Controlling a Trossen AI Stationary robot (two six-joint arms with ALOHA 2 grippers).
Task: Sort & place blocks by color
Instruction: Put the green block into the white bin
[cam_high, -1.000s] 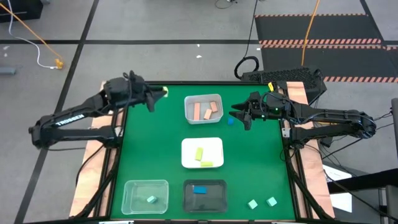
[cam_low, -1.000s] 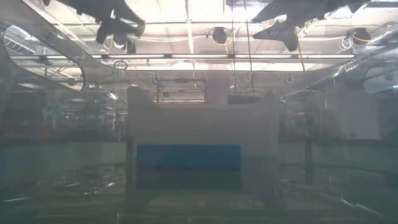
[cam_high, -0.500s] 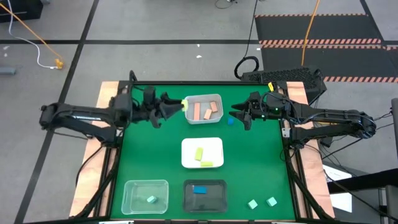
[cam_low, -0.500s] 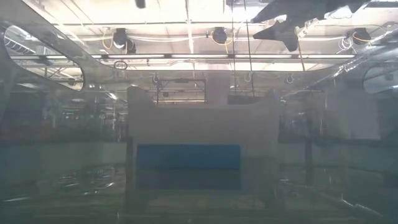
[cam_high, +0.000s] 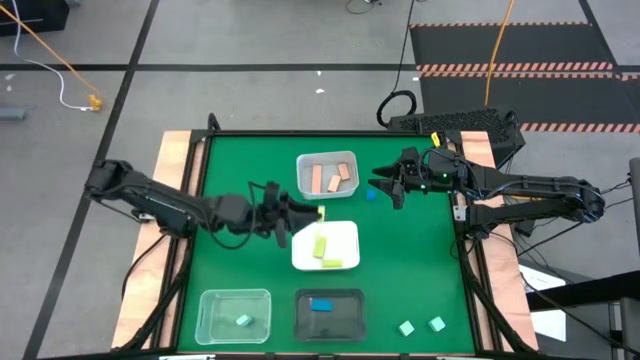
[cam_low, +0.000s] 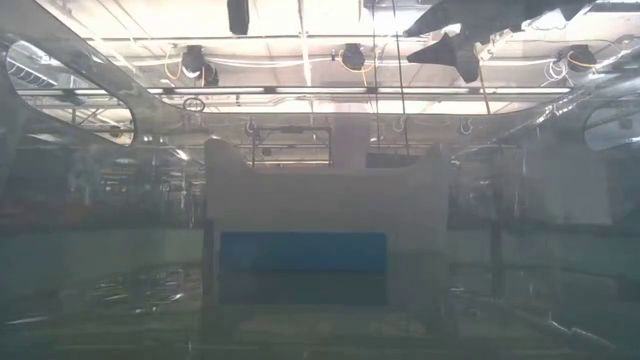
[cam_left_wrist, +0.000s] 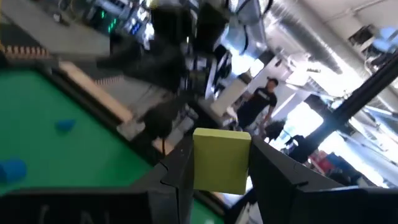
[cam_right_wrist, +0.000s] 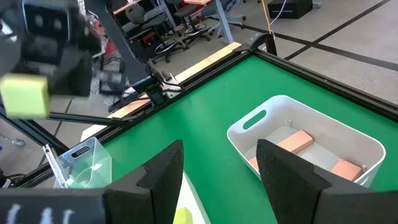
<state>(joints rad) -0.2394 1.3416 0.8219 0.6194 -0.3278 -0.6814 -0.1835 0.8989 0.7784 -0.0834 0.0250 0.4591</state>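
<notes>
A small yellow-green block (cam_left_wrist: 221, 160) is clamped between the two dark fingers of the left claw (cam_high: 312, 214), which is held at the far left corner of the white square tray (cam_high: 345, 235) in the middle of the green bench (cam_high: 420, 260). In the high view the block shows as a small bright spot at the claw's tip, just over or at the tray's rim; whether it is already past the rim cannot be told. Two yellow-green bars (cam_high: 320, 246) are already lying in that tray, so it is judged to be the drop place for this colour. The tray's middle lies slightly to the right of the claw but mostly nearer, off to the near side of the line in which the left arm is stretched.

In the left wrist view the block's broad flat face is turned toward the camera, gripped on its two side faces; it looks nearly square there, so a long axis cannot be made out.

The right claw (cam_high: 385, 186) is held with its fingers apart above the bench just right of the white handled bin (cam_high: 328, 158) holding salmon-pink blocks (cam_high: 331, 179), beside a small blue block (cam_high: 371, 194). The left claw is clearly the nearer to the white tray.
</notes>
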